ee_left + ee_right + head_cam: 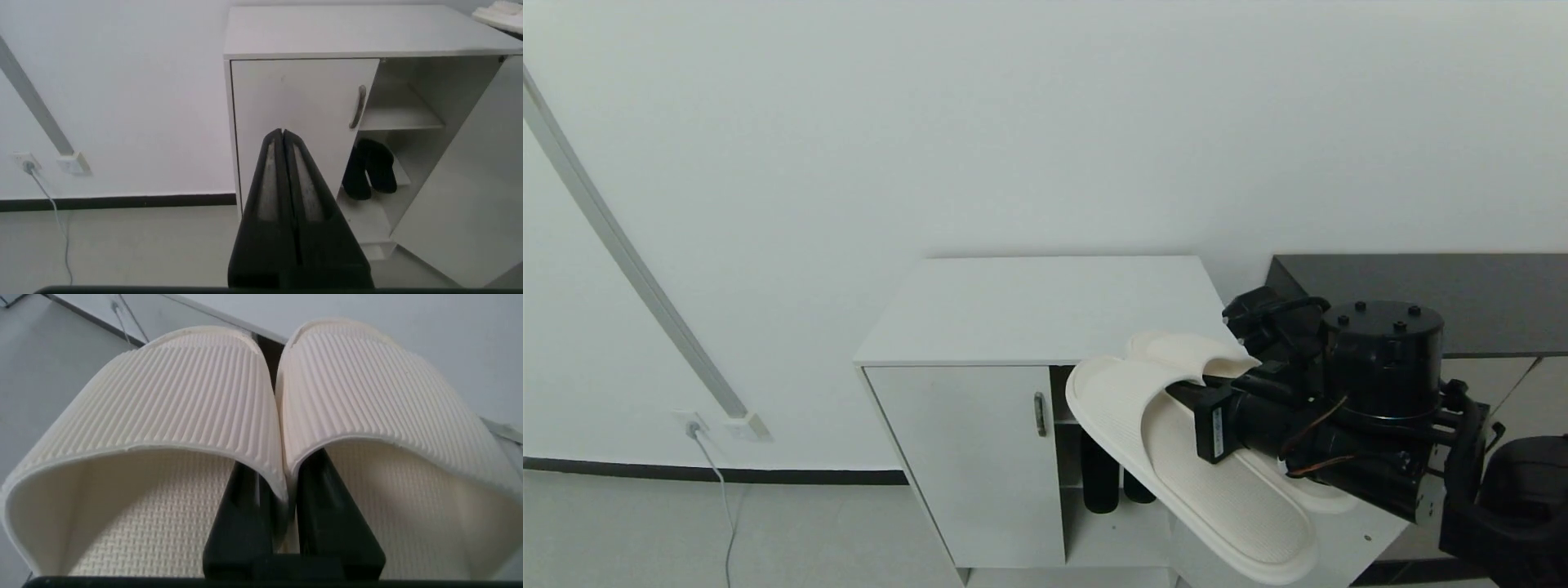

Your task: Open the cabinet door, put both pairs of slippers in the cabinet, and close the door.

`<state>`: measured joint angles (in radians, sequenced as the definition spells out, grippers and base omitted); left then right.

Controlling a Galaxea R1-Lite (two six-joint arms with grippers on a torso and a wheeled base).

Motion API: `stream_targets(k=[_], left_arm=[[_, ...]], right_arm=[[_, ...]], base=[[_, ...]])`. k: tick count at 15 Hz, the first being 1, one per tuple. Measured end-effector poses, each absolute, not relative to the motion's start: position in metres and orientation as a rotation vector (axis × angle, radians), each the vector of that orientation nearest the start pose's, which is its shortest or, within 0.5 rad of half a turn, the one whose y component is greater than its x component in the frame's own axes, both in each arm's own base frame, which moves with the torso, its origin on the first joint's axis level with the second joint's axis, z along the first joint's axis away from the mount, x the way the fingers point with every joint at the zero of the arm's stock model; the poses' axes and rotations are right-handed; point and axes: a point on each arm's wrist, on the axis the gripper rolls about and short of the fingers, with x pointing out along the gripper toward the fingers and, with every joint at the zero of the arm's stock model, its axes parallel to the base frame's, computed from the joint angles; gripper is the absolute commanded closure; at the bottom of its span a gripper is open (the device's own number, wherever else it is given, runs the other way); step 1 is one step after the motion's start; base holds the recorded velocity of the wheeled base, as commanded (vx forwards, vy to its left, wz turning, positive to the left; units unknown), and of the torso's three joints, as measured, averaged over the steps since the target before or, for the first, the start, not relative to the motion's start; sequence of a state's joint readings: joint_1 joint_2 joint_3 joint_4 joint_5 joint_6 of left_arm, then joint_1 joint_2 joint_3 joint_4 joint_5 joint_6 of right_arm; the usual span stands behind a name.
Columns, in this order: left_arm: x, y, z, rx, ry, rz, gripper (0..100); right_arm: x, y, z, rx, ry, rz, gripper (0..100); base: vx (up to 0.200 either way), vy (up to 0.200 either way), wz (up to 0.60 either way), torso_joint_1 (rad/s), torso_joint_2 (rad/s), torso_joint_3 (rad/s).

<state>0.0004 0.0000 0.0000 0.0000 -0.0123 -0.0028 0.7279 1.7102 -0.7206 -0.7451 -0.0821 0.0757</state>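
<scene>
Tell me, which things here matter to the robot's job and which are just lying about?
Job: cream ribbed foam slippers gripped by the right claw; black slippers lying inside the white two-door cabinet, its right door open.
Lying about: white wall socket with its cable; slanting grey wall strip; dark countertop beside the cabinet.

Cabinet: white cabinet (1045,306), low and square, standing on the floor against the wall.
Doors: left door (968,457) shut, with a slim upright handle (1040,414) at its inner edge; right door (466,188) swung wide open.
Inside: an upper shelf (404,114) and a lower shelf (372,214) show through the open half.
On the lower shelf: black slippers (1101,478) – a pair, lying flat, side by side and touching, just past the left door's edge.
Floor: pale grey floor (686,531) – a thin cable (727,523) trails down onto it, well apart from the cabinet.
</scene>
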Motion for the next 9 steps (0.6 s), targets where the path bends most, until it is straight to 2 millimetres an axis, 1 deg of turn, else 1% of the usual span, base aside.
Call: stream_targets(k=[9], left_arm=[[-0.0228, -0.0003, 0.0755, -0.003, 0.0, -0.012, 100]], right_arm=[[0.2269, 0.199, 0.1644, -0.029, 0.262, 0.632, 100]], base=[[0.0, 0.0, 0.0, 0.0, 0.0, 0.0]])
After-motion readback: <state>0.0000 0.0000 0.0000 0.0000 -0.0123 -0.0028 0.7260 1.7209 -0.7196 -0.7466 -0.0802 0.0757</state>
